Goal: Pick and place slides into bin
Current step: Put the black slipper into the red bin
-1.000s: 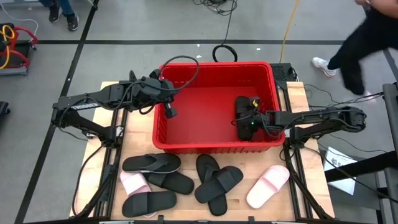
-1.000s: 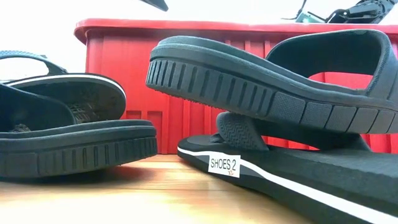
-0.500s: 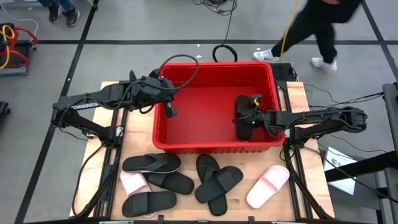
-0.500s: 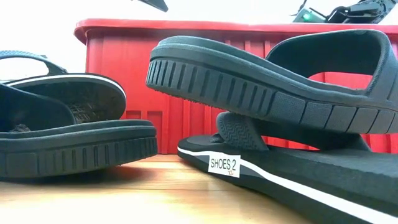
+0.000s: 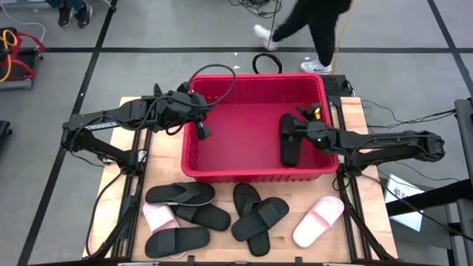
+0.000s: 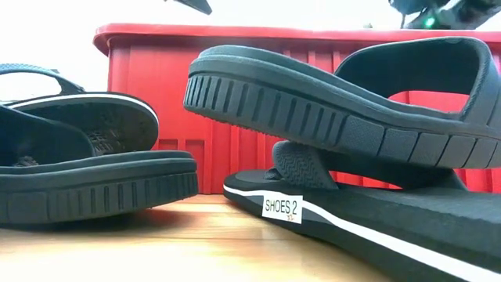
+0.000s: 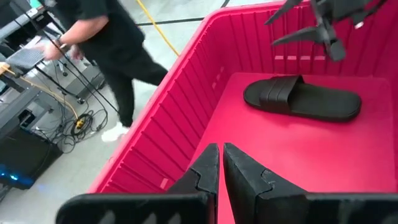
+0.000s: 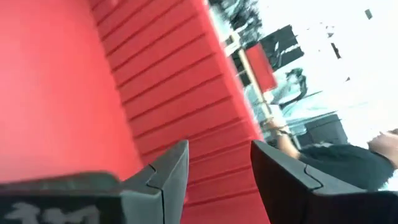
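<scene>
The red bin [image 5: 222, 159] stands at the table's middle. One black slide [image 5: 290, 140] lies flat on its floor by the right wall; it also shows in the left wrist view [image 7: 301, 99]. My right gripper [image 5: 301, 118] hangs open and empty above that slide's far end; its wrist view [image 8: 217, 168] shows only the red wall between the fingers. My left gripper [image 5: 201, 131] is shut and empty high above the bin by the left wall [image 7: 219, 162]. Several black slides [image 5: 203, 216] and two pale pink ones [image 5: 319, 220] lie on the table in front of the bin.
A black cable [image 5: 214, 74] loops over the bin's far left corner. The slides in front of the bin partly overlap, as with the pair [image 5: 259, 216]. A person [image 5: 310, 22] walks on the floor beyond the table's far edge. Bare wood shows at the table's left and right sides.
My right gripper has risen off the black slide in the bin and gone a little toward the far edge, tipping as it went. The slide stays flat on the bin floor. A person has crossed from right to left behind the table.
</scene>
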